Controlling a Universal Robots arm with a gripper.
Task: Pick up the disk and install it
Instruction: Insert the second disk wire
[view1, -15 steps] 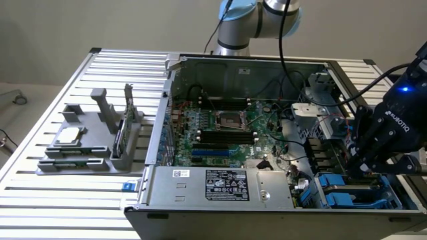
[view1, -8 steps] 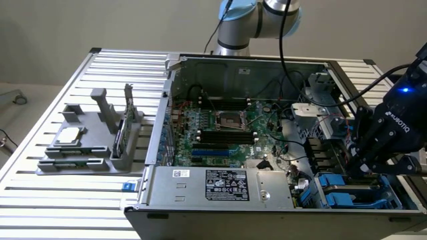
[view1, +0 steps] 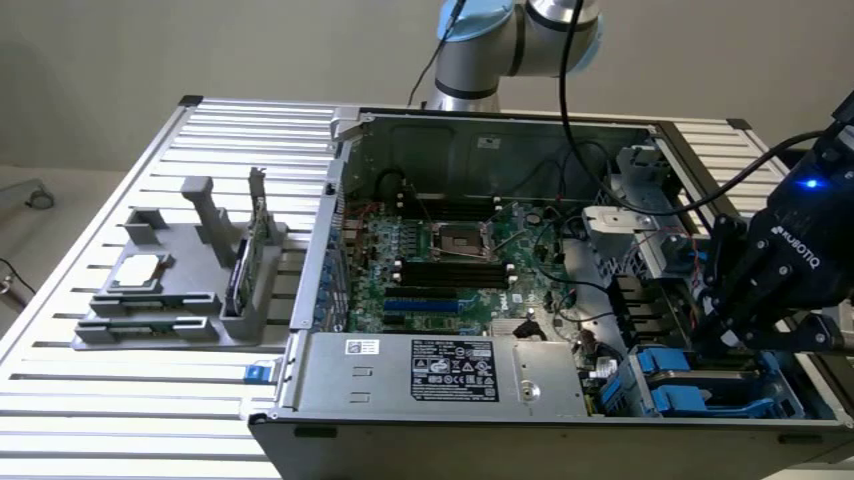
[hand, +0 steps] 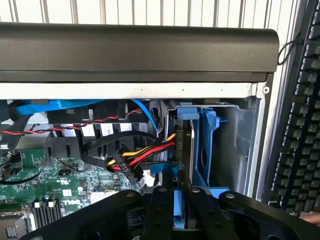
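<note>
The disk (hand: 186, 150) stands on edge in its blue plastic carrier (hand: 206, 145), down in the drive bay at the corner of the open computer case. My gripper (hand: 180, 212) is shut on the disk's near edge, its black fingers (hand: 159, 210) on either side of a blue strip. In the exterior view my gripper (view1: 723, 342) hangs over the drive bay at the case's front, on the exterior view's right. Blue carrier parts (view1: 667, 365) show just under it.
Red, yellow and black power cables (hand: 135, 157) and blue data cables run right beside the bay. The black case wall (hand: 135, 50) and a keyboard (hand: 300, 125) border it. A grey fixture (view1: 160, 300) with a processor chip (view1: 140, 270) and a green card (view1: 240, 265) sits at the exterior view's left.
</note>
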